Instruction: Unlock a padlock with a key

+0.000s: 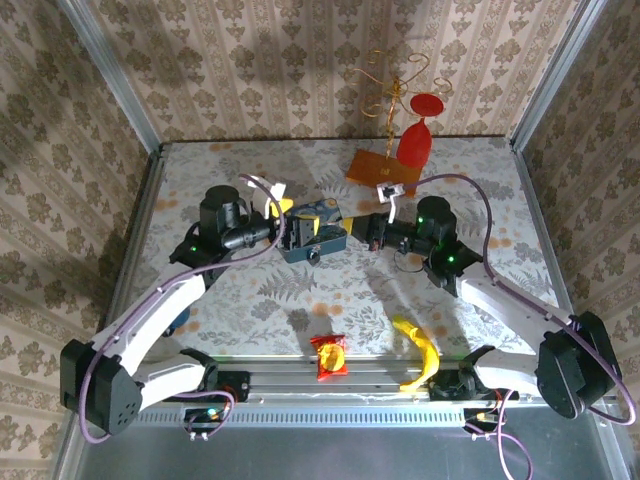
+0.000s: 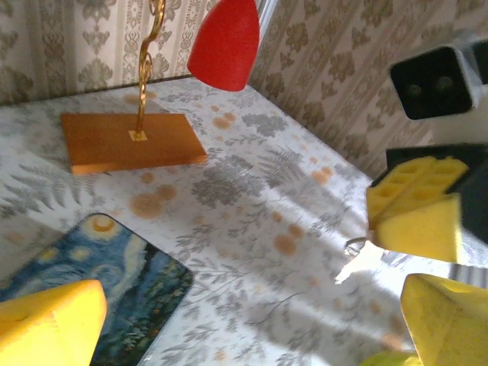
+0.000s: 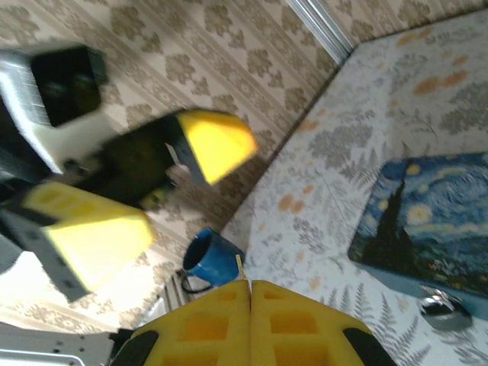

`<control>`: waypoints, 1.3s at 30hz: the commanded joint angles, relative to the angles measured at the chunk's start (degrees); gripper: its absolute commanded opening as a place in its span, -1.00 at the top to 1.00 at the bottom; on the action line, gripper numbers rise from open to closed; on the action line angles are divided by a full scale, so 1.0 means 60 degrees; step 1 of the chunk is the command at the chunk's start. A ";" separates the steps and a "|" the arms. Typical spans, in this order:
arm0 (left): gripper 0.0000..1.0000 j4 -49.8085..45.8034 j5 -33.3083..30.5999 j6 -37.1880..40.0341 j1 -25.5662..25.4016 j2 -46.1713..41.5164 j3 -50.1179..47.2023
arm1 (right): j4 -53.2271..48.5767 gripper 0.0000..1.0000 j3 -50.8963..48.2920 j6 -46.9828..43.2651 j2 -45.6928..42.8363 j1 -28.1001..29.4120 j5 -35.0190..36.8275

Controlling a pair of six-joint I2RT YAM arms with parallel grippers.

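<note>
Floral tabletop (image 1: pixel 250 300); padlock (image 3: pixel 441 311) against blue tin (image 3: pixel 427 210); banana (image 1: pixel 420 350) nearby.

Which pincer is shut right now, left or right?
The right pincer: its yellow pads press together. The left pincer has its pads wide apart.

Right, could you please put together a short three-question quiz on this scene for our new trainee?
1. True or false: the right gripper has its fingers pressed together.
2. The left gripper is: A) open, beside the blue painted tin; B) shut on a banana; C) shut on a mug.
3. Fill in: the gold wire stand rises from an ____ wooden base.
Key: 1 true; 2 A; 3 orange.
</note>
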 commanded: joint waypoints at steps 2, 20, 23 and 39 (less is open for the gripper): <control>-0.85 0.2591 0.1388 -0.2427 0.0020 0.0359 -0.0254 | 0.1275 1.00 -0.0051 0.0933 -0.0306 -0.0018 0.0202; -0.05 0.5951 0.3435 -0.4406 -0.0053 0.1632 -0.0205 | 0.2489 1.00 -0.0095 0.1787 -0.0066 -0.0003 0.0008; 0.03 0.6293 0.3602 -0.4572 -0.0095 0.1773 -0.0156 | 0.2628 1.00 -0.0096 0.1868 -0.0011 0.0011 -0.0007; 0.96 0.6955 0.3908 -0.4815 -0.0273 0.2040 -0.0006 | 0.2894 1.00 0.0021 0.2127 0.0238 0.0055 -0.0071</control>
